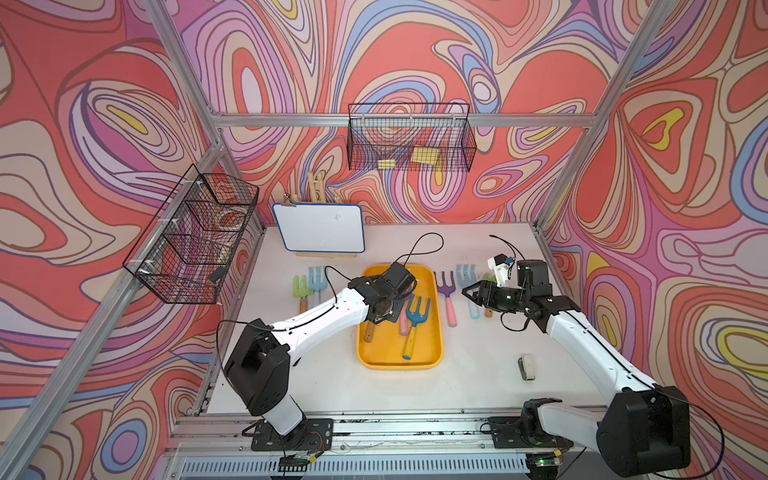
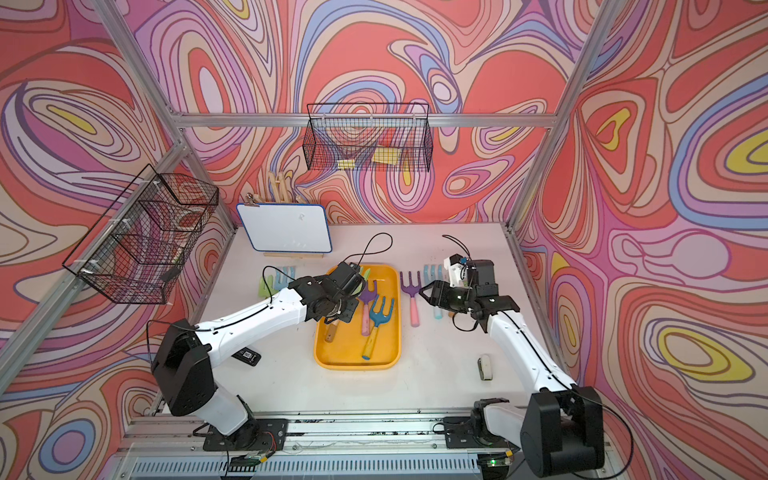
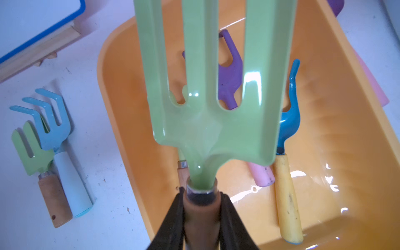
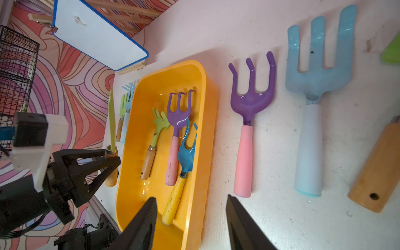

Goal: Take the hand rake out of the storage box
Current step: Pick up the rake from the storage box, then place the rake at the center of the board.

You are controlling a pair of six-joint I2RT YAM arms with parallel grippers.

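A white tabletop fills the lower middle of both top views. Two black wire baskets hang on the swirl-patterned walls. The one at upper centre holds yellow blocks. The one at middle left has several compartments, and its contents are too unclear to name.

At the centre of the table lies the shallow yellow-orange plastic storage box, long side running up the frame. Three tools lie side by side inside it: a small green rake with a wooden handle, a purple rake with a pink handle, and a teal rake with a yellow handle.

The left gripper sits over the box's upper left part. Its black fingers pinch the brown wooden handle of a pale green metal hand rake. The rake is held up above the box floor and the tools in it, tines pointing away from the gripper.

The right gripper hangs over the table just right of the box, jaws spread, with nothing between them.
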